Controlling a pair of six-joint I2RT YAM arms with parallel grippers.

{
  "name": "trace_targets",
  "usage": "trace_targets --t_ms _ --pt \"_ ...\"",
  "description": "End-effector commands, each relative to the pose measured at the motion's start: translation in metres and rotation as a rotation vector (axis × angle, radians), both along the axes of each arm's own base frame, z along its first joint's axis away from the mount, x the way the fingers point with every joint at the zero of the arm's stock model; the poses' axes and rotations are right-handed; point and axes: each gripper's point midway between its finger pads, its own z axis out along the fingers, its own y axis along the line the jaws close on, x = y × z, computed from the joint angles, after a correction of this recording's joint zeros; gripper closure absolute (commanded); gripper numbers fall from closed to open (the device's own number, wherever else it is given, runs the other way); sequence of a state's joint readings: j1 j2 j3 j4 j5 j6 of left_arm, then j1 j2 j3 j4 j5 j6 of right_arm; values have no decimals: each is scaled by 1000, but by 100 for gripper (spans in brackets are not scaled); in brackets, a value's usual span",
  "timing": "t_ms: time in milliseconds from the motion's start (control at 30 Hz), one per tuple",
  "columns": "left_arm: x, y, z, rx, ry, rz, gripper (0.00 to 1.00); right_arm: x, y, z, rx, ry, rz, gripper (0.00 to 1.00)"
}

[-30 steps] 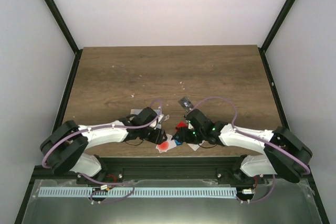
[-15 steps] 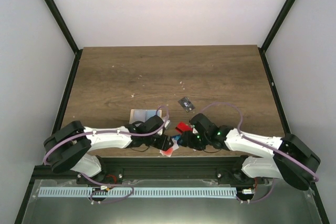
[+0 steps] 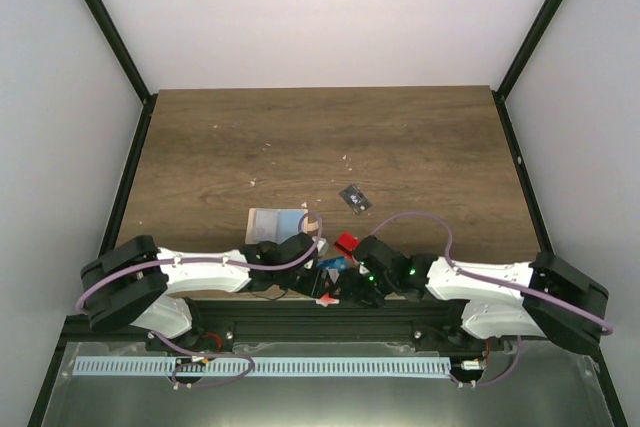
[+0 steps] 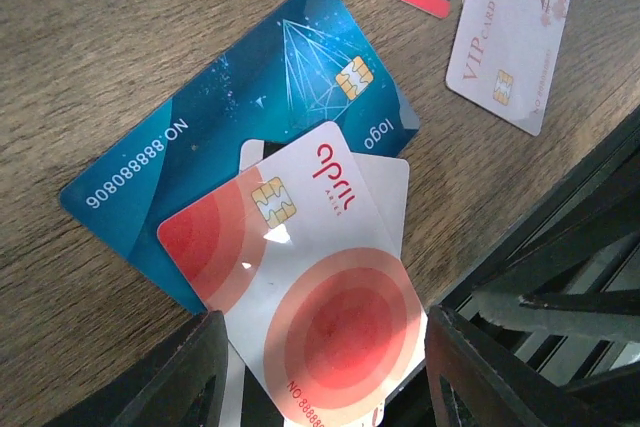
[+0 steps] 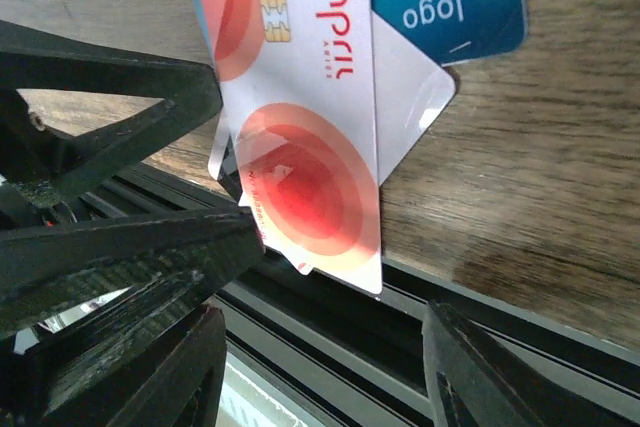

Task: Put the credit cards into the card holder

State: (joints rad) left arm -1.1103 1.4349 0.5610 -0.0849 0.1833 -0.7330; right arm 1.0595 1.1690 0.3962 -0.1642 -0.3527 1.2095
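on the wooden table (image 3: pixel 400 137) the left arm (image 3: pixel 200 272) and right arm (image 3: pixel 470 277) are folded low, meeting at the near edge. the card holder (image 3: pixel 272 222) lies flat just far-left of them. the blue card (image 4: pixel 220 117) lies under the red-dot card (image 4: pixel 320 297), whose near end juts over the table's edge. the left pincer (image 4: pixel 325 392) stands wide astride that end; whether it pinches the card i cannot tell. the right pincer (image 5: pixel 320 382) gapes wide, holding nothing. the step, i judge, is picking up a card. next needs a sure grip on the overhang, then a carry to the holder's mouth.
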Motion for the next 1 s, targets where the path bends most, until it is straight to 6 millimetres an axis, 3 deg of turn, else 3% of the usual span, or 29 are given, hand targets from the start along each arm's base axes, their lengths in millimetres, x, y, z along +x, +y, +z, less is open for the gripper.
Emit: trace_targets --t_ms 0,767,967 --pt "-8 17 -16 104 23 18 43 -1 8 -6 25 21 -31 45" --pt "-13 18 -25 117 27 10 48 8 18 -21 94 8 -82 70" --pt "-14 19 -27 119 27 12 49 8 15 -21 87 4 -89 89"
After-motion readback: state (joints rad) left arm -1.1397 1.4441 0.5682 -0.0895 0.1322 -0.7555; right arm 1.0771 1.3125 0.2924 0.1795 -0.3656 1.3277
